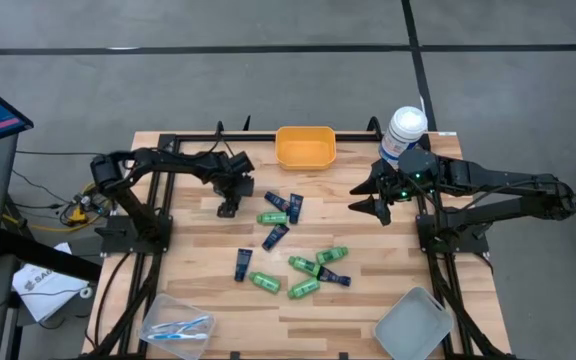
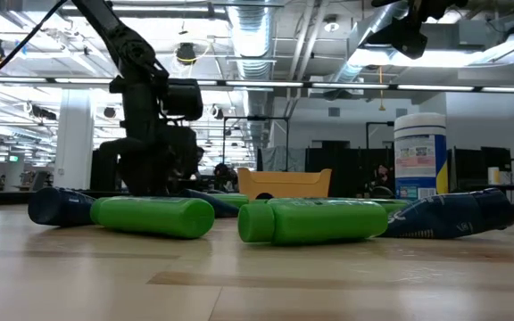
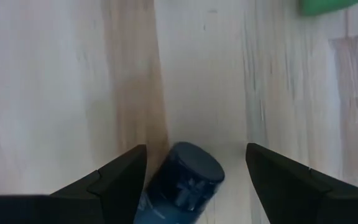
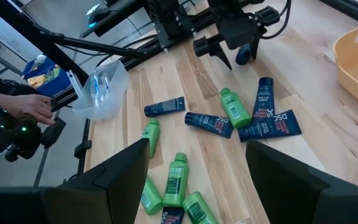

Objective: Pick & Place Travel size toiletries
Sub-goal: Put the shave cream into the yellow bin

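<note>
Readable text: dark navy flat tubes [image 4: 268,126] show "DSC" in white, clearest in the right wrist view; small bright green bottles [image 4: 234,108] carry "PERT" on the label. Tall white canister with blue label [image 1: 405,131] has print too small to read.

Toiletries lie flat in a loose cluster mid-surface on the light wooden slatted surface [image 1: 198,262]. Nothing in the cluster stands upright. Long axes are mixed: the navy tube pair [image 1: 286,206] nearest the far edge runs roughly far-to-near, slightly splayed; one navy tube [image 1: 243,265] on the left of the cluster runs far-to-near; the green bottles [image 1: 304,288] toward the near edge lie mostly diagonal.

One more dark navy tube [image 3: 182,183] lies under the left gripper [image 1: 228,208], cap end showing between its fingers; nothing touching that I can see. Left gripper is spread wide, holding nothing, low over the surface left of the cluster, toward the far edge.

Right gripper [image 1: 380,207] is also wide and empty, raised above the surface right of the cluster, beside the canister at the far right corner.

Yellow plastic bin [image 1: 305,146] sits at the middle of the far edge. Clear plastic tray with slim white/light-blue toothbrushes [image 1: 177,326] is at the near left corner. Grey square tray [image 1: 413,324] is at the near right corner.
</note>
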Tool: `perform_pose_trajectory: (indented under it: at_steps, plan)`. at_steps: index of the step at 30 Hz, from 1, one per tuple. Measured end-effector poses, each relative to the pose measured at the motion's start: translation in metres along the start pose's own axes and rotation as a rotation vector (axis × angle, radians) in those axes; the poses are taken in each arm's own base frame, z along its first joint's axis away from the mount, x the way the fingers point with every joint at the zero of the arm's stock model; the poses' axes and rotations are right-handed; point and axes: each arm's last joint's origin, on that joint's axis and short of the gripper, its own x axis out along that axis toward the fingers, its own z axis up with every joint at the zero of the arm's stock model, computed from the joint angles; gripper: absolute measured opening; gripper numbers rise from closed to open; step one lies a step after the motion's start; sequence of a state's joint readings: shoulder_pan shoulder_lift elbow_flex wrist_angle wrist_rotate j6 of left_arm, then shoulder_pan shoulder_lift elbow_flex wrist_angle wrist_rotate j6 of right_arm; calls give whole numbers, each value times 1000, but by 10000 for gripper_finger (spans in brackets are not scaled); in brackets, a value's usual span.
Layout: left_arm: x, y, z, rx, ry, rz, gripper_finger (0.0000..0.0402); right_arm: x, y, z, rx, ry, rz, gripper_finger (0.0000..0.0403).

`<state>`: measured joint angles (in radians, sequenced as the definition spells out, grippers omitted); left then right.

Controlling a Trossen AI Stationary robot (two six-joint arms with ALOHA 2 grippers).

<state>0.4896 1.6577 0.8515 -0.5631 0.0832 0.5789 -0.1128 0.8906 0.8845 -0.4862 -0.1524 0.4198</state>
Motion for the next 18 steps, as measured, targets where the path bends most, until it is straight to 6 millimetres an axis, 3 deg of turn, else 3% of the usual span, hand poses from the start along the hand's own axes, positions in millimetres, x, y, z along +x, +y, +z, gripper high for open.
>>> perform_pose_trajectory:
  at_steps: [5, 15, 18]
  plan:
    - [2, -2, -4, -7, 17, 12, 255, 0, 0, 0, 4, 0, 0, 258]
    - [3, -2, -5, -7, 24, 19, 136, 0, -1, 0, 35, -10, -21, 258]
    - [3, -2, -5, -7, 25, 21, 121, 0, -1, 0, 35, -10, -21, 258]
